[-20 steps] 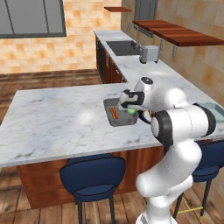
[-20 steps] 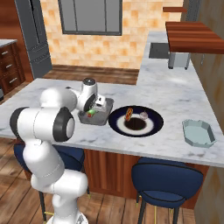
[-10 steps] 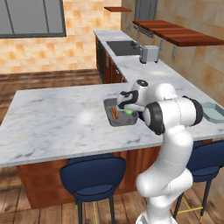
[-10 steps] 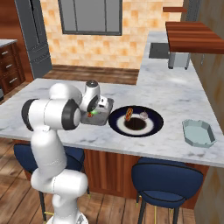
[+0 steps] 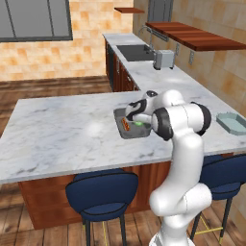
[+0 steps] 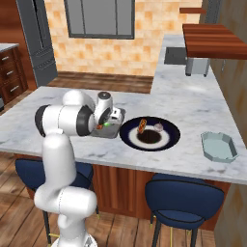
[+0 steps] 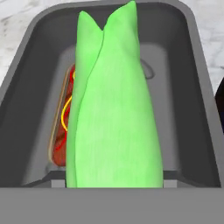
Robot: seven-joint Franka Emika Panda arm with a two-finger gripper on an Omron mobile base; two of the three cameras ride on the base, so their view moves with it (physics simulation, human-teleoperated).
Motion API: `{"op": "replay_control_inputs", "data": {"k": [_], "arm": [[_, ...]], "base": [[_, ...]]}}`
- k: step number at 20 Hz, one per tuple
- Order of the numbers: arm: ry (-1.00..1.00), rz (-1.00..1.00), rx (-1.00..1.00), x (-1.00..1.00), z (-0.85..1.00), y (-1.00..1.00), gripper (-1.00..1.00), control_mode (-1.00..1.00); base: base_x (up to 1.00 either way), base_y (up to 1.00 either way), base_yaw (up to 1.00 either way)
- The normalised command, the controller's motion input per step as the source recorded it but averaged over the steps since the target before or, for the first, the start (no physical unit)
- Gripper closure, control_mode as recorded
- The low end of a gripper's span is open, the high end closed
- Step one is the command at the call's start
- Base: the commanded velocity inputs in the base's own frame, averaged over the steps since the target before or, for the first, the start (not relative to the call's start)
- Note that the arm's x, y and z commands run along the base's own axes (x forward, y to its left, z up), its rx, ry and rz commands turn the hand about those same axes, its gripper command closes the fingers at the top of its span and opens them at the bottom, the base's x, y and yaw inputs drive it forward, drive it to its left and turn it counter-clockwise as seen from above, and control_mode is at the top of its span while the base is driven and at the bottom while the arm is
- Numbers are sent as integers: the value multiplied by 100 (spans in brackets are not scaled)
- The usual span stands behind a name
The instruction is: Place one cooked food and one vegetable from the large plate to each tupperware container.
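The dark grey tupperware tub [image 7: 30,70] lies right under my hand, with a hot dog [image 7: 65,127] on its floor. A long, bright green leafy vegetable [image 7: 114,100] hangs in front of the hand camera over the tub and hides my fingertips. My gripper [image 6: 102,124] hovers over this tub [image 6: 116,127], shut on the green vegetable [image 6: 99,126]. Beside it to the right is the large dark plate [image 6: 173,133], holding another hot dog [image 6: 141,126] and a small pale vegetable [image 6: 158,127]. The pale teal tub [image 6: 219,146] rests far right. From the left, gripper [image 5: 138,118] and tub [image 5: 118,121] show again.
A toaster [image 5: 164,59] and sink [image 5: 133,51] are on the far counter run, under a wooden shelf [image 5: 192,34]. Blue stools [image 6: 185,198] stand below the counter's front edge. Wide bare marble [image 5: 62,129] spreads left of the grey tub.
The arm's upper links have swung in closer to the counter. The hand stays over the dark grey tub with the green vegetable still in it.
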Motion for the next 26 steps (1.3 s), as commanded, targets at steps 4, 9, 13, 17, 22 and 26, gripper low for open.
{"op": "replay_control_inputs", "data": {"k": [4,9,13,17,22,26], "arm": [[-1,0,0,51,-25,0,100,-100],[0,0,0,33,-24,0,100,-100],[-2,0,-2,18,-36,0,100,-100],[-1,0,-2,9,-23,2,-100,-100],[-4,0,0,-8,0,0,-100,-100],[-4,0,0,-8,0,0,-100,-100]], "base": [[0,0,0],[0,0,0],[0,0,0],[0,0,0],[0,0,0],[0,0,0]]}}
